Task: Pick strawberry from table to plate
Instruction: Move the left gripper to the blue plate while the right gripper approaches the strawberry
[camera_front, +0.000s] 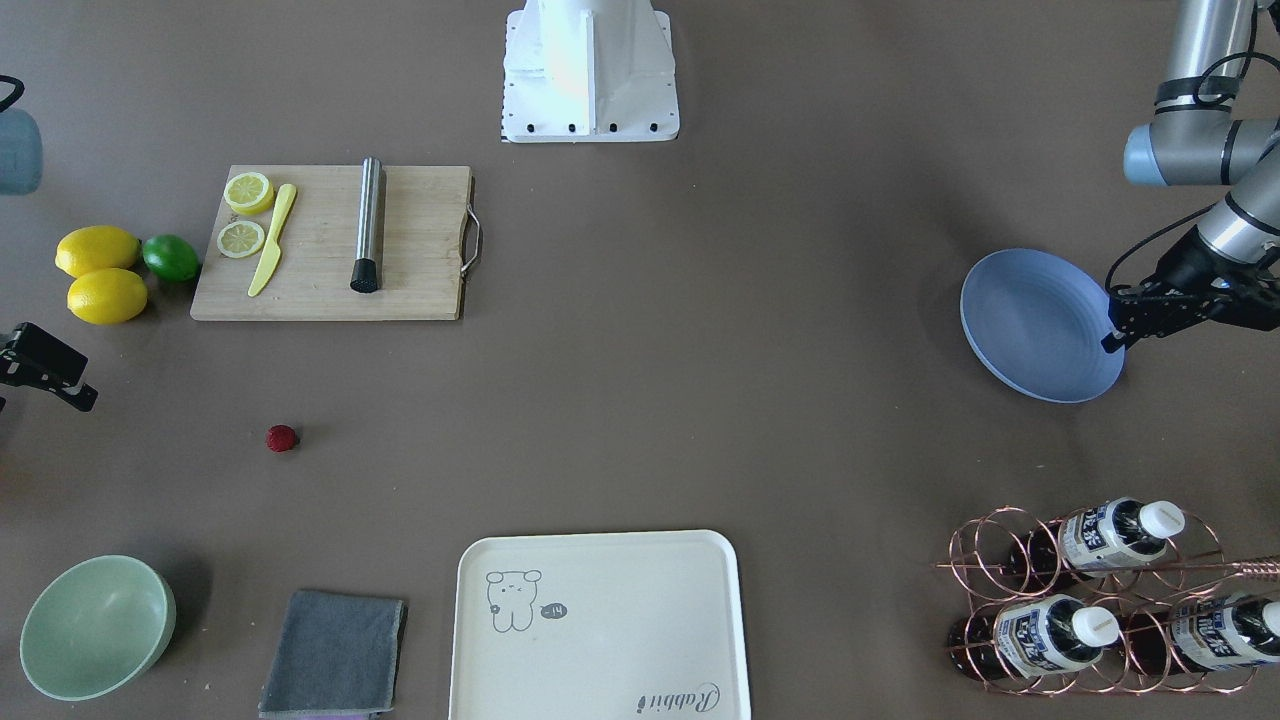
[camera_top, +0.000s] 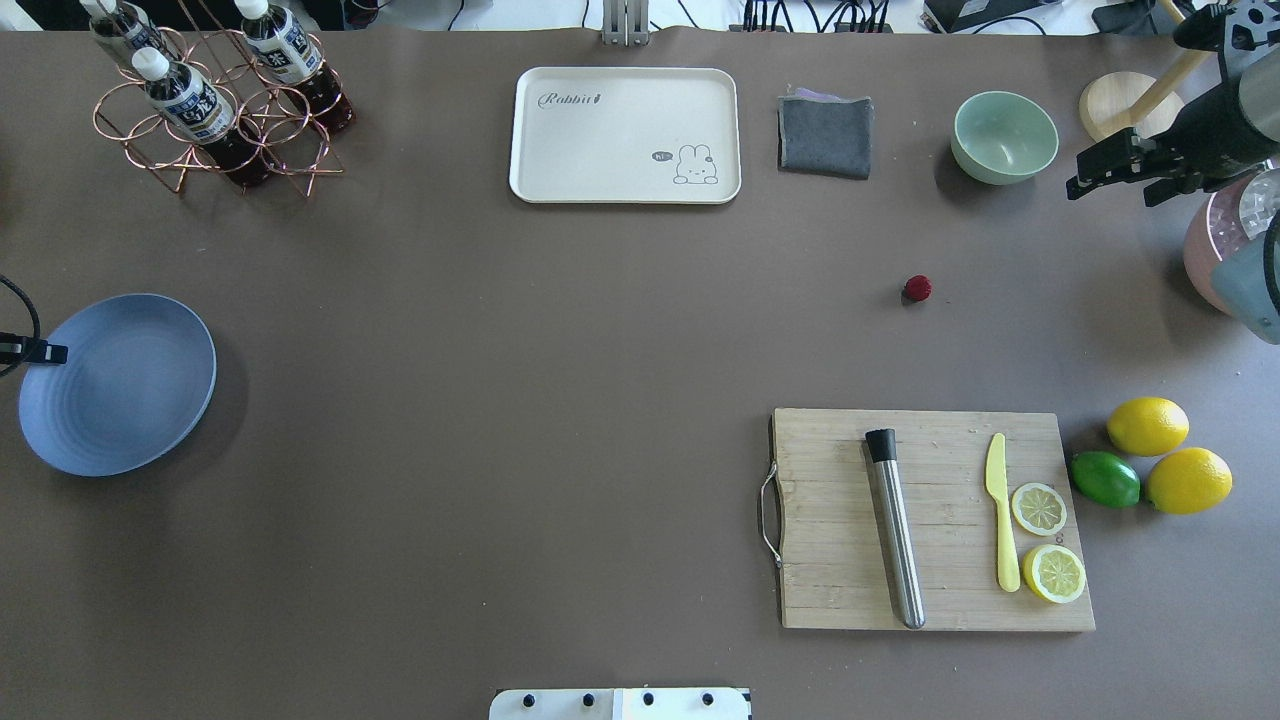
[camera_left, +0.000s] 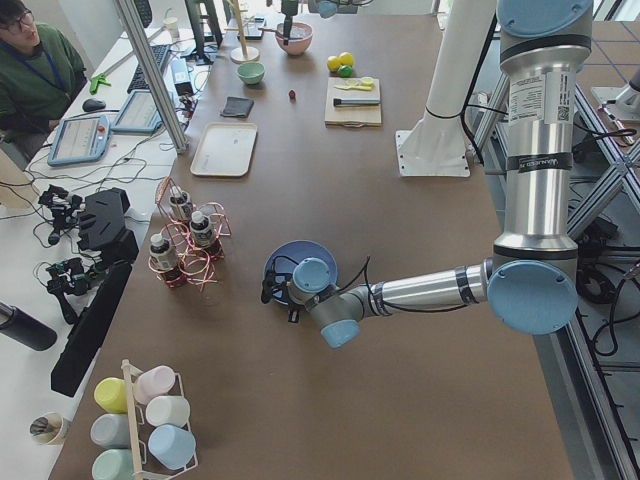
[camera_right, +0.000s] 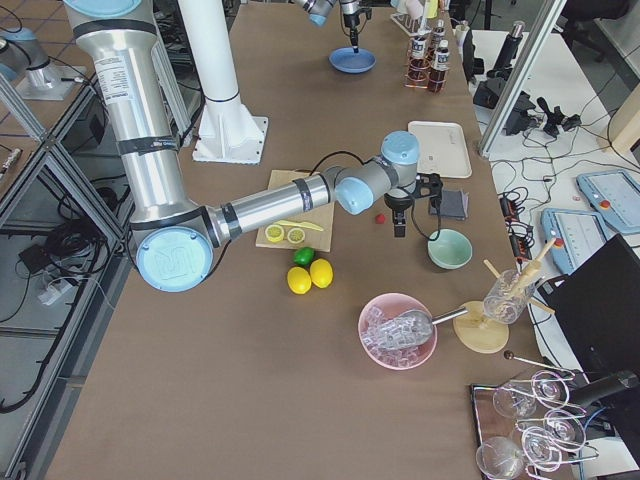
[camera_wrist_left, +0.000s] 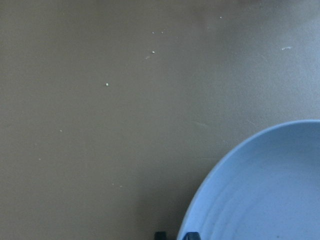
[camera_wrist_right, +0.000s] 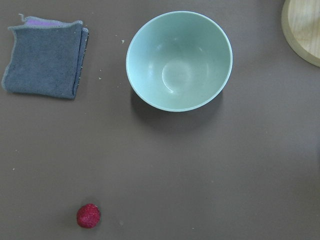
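One risk: the tiny dark-red bumpy strawberry (camera_front: 281, 438) rolls away if the right gripper (camera_top: 1090, 170), which is wide open, pinches off-centre.

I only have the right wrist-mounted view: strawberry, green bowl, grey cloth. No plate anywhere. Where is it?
Observer: The plate lies at the far end of the table, on the left arm's side, with nothing on it.
Operator: Anything near it?
Observer: The left gripper hangs at its rim.
Operator: What lies past the strawberry, outside my frame?
Observer: A wooden cutting board, on the robot's side of the strawberry.
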